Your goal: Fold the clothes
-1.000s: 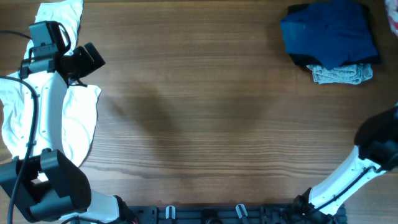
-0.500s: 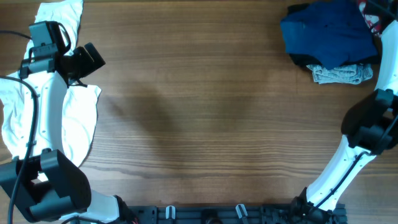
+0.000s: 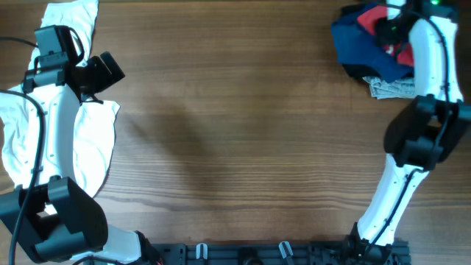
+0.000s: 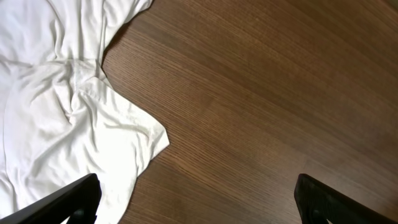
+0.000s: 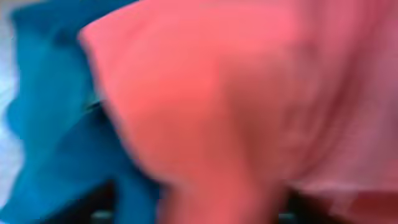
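Pieces, one each: white, red, blue, grey.

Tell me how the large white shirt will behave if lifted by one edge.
The large white fabric shirt lies in soft wrinkles and folds, so it will probably hang limp, not hold shape. It looks thin, so likely light for its spread. Pushed along the brown wooden table, it would likely bunch up.

Soft, even light on the table; overhead sharp, right wrist view of the clothes smeared, perhaps by motion.
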Motion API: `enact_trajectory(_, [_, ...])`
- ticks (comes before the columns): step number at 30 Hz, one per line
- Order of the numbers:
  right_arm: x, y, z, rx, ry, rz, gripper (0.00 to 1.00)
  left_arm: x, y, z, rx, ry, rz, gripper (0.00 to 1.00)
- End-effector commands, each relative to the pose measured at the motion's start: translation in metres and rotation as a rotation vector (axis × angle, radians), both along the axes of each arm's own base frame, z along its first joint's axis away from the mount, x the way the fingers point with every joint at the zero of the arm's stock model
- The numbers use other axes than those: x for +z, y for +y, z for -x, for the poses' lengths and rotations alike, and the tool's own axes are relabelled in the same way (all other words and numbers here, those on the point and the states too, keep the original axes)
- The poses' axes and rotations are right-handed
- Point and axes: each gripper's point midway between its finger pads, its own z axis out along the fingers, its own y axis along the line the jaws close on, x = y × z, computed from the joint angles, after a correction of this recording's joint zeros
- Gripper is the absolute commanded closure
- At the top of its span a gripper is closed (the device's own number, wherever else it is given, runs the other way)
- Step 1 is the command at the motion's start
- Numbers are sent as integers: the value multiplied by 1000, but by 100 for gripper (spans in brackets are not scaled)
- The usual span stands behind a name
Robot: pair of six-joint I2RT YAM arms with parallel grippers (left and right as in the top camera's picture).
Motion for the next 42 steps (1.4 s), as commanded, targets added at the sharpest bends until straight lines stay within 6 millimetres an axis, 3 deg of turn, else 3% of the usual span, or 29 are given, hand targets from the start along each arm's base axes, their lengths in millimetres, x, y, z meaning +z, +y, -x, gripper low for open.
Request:
enact_trajectory(1, [-14, 19, 3, 68, 43, -51, 1, 2, -1, -1, 3, -7, 13, 0])
enact_trajectory(4, [-2, 26, 8, 81, 34, -86, 8, 1, -2, 1, 3, 5, 16, 0])
enact_trajectory(9, [65, 46, 11, 140, -103, -165, 6, 0, -2, 2, 3, 10, 17, 0])
enact_trajectory(12, [118, 48, 18, 155, -213, -147, 2, 0, -2, 2, 3, 10, 17, 0])
enact_trajectory(15, [140, 48, 19, 160, -268, -131, 3, 0, -2, 2, 3, 10, 17, 0])
enact_trajectory(17, [149, 40, 8, 111, -328, -122, 10, 0, -2, 2, 3, 10, 17, 0])
enact_trajectory(21, [156, 2, -22, -175, -483, -194, 23, 0, -2, 2, 3, 9, 17, 0])
enact_trajectory(24, [123, -17, -40, -315, -489, -272, 31, 0, -2, 2, 3, 10, 17, 0])
enact_trajectory(27, [73, -27, -46, -378, -412, -307, 29, 0, -2, 2, 3, 10, 17, 0])
enact_trajectory(28, [54, -27, -49, -379, -380, -314, 25, 0, -2, 2, 3, 9, 16, 0])
enact_trajectory(32, [-49, -26, -50, -435, -212, -345, 13, 0, -2, 1, 3, 7, 16, 0])
enact_trajectory(37, [-175, -9, -29, -486, 12, -419, 2, 0, -2, 1, 0, 7, 14, 0])
enact_trajectory(39, [-207, -3, -14, -495, 90, -434, 1, 0, -2, 1, -3, 8, 13, 0])
enact_trajectory(42, [-203, -1, -11, -470, 106, -427, 1, 0, -2, 1, -3, 8, 13, 0])
